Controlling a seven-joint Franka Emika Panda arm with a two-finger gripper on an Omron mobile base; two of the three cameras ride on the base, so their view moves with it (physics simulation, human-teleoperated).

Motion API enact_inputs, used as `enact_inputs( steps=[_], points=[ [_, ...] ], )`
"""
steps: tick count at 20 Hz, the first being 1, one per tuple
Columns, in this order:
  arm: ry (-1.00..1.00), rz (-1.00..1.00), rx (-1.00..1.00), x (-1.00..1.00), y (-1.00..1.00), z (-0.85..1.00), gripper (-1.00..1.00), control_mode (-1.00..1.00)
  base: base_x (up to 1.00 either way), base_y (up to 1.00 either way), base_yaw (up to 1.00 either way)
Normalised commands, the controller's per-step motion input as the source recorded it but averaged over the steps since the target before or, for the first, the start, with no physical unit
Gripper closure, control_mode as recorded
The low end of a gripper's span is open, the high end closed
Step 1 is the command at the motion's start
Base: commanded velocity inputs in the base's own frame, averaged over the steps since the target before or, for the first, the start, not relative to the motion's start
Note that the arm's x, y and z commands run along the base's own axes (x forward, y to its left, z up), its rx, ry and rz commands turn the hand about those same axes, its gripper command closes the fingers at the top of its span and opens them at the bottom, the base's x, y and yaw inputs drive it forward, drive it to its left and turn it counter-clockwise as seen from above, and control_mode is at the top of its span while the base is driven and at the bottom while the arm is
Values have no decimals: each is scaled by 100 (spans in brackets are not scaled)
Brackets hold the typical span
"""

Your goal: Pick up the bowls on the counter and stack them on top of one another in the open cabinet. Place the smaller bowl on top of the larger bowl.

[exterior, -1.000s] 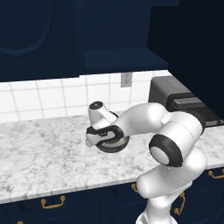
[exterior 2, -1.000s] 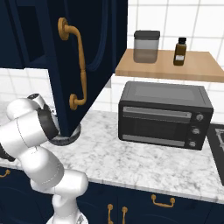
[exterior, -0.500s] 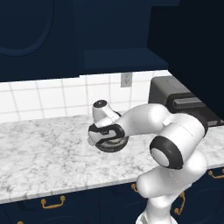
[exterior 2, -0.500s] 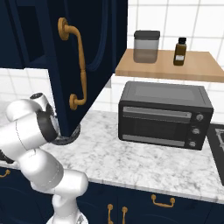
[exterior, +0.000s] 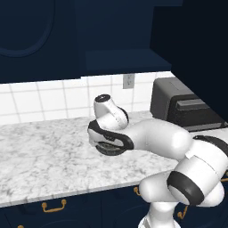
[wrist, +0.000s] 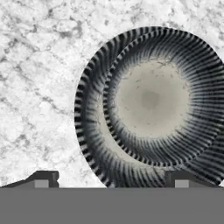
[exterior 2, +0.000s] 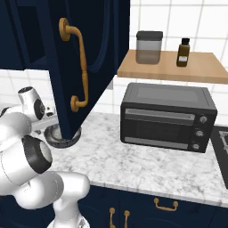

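Observation:
On the marbled counter (exterior: 44,151) the two grey ribbed bowls sit together. The smaller bowl (wrist: 151,98) lies inside the larger bowl (wrist: 89,131), pushed toward one side, and a pale crescent of the larger one's inside shows beside it. From the left base view they look like one dark stack (exterior: 111,148) under my hand. My gripper (wrist: 111,180) points straight down just above them and is open. One fingertip (wrist: 41,179) is over bare marble outside the rim, the other fingertip (wrist: 181,179) over the bowls. The open cabinet's navy shelf (exterior: 124,62) hangs above.
The open navy cabinet door (exterior 2: 89,53), with its gold handle, hangs in front of the bowls in the right base view. A black toaster oven (exterior 2: 167,118) stands on the counter to the right. A wooden shelf (exterior 2: 169,67) carries a jar and a bottle.
My hand has shifted slightly to the right above the bowls. The bowls have not moved.

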Motion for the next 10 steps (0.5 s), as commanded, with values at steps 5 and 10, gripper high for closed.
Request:
enact_inputs(
  steps=[5, 10],
  points=[
    [20, 0, 8, -17, -6, -27, -100, -100, 0, 0, 0],
    [4, 0, -3, 39, -8, -21, -100, -100, 0, 0, 0]
  ],
)
